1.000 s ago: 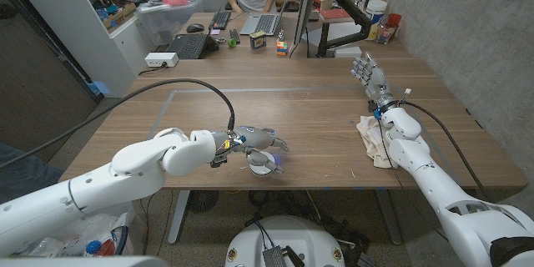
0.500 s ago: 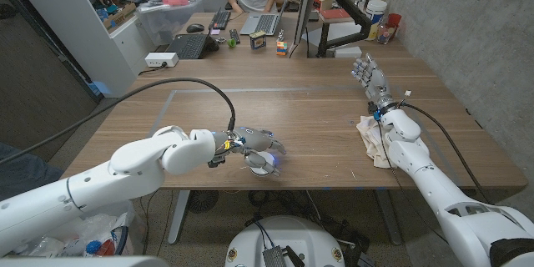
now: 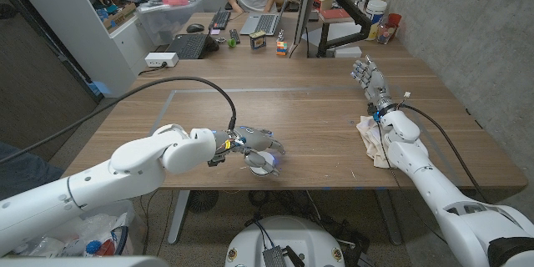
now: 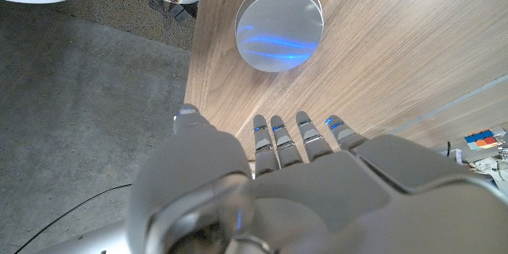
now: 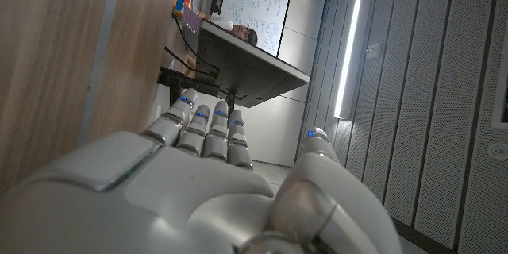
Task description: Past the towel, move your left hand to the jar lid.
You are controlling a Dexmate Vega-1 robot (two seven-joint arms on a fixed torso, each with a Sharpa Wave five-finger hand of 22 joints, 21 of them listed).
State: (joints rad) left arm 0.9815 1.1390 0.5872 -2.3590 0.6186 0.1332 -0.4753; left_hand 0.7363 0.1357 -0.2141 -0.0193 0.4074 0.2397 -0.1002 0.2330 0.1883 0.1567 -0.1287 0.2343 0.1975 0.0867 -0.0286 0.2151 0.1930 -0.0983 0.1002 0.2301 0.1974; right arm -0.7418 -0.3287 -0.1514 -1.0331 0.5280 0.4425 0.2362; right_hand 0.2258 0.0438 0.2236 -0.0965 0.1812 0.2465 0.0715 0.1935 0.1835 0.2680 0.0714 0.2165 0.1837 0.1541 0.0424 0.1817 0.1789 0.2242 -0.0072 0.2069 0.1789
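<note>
Lid [image 4: 279,25] first: your left wrist view shows the round silver jar lid at the table's near edge, just past your left hand's [image 3: 259,143] spread, empty fingers [image 4: 305,136]. From the head view that hand hides part of it. Farther right, the towel [image 3: 372,138] lies beside your open right hand [image 3: 368,75].

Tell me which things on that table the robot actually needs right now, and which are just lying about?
Needed: jar lid, towel, left robot hand reaching over the lid.

Lying about: keyboard, laptop, colour cube, white box.
</note>
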